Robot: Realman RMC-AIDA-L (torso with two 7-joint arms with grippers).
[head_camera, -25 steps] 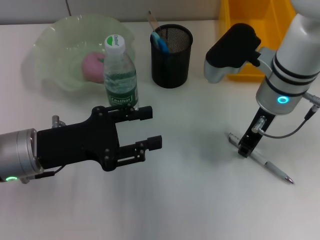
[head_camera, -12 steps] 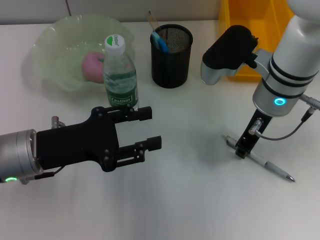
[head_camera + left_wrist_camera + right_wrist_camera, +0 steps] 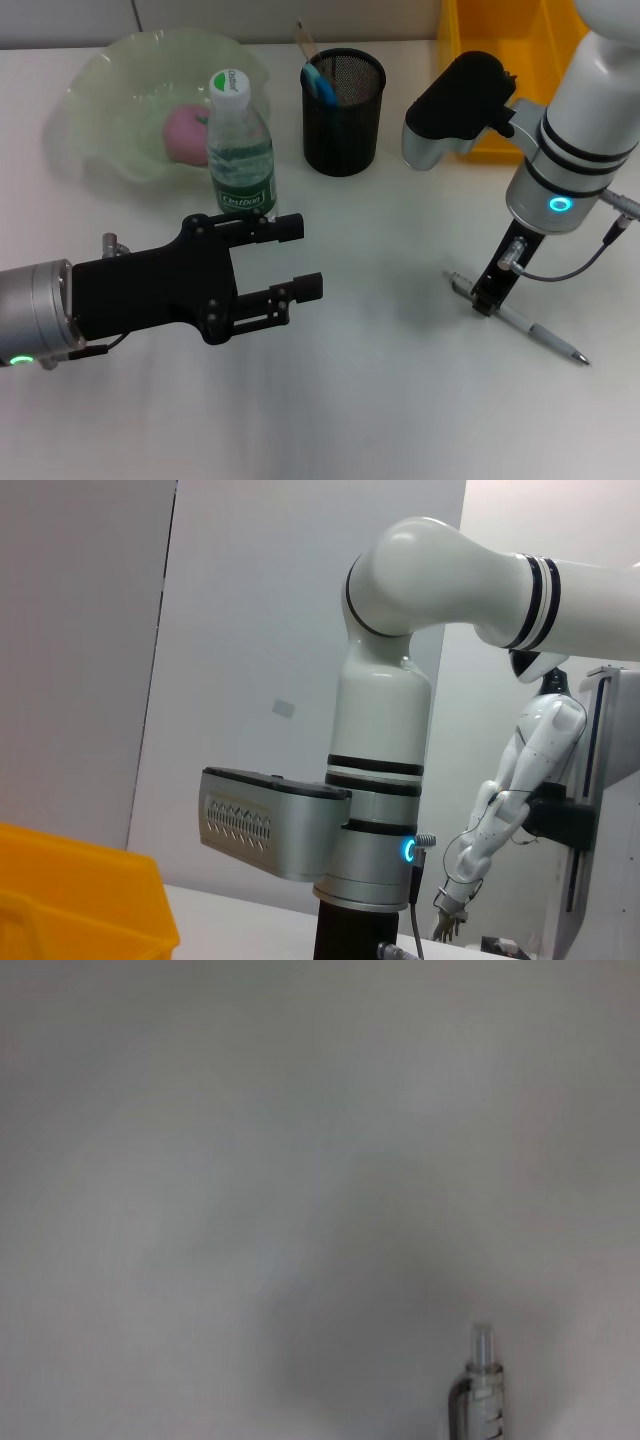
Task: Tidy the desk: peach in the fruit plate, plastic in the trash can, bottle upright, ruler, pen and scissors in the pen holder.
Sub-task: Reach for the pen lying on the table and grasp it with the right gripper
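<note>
A silver pen (image 3: pixel 530 325) lies on the white table at the right; its capped end also shows in the right wrist view (image 3: pixel 480 1385). My right gripper (image 3: pixel 485 298) points straight down onto the pen's left end. My left gripper (image 3: pixel 311 257) is open and empty, held level over the table in front of the upright water bottle (image 3: pixel 240 145). A pink peach (image 3: pixel 184 134) lies in the green fruit plate (image 3: pixel 110 90). The black mesh pen holder (image 3: pixel 343 110) holds a blue-handled tool and a wooden stick.
A yellow bin (image 3: pixel 500 50) stands at the back right, behind my right arm; its corner shows in the left wrist view (image 3: pixel 80 900). Bare table lies between the two grippers and along the front edge.
My right arm has shifted slightly left and toward the front, and the pen's left end has moved a little with it. The left arm has not moved.
</note>
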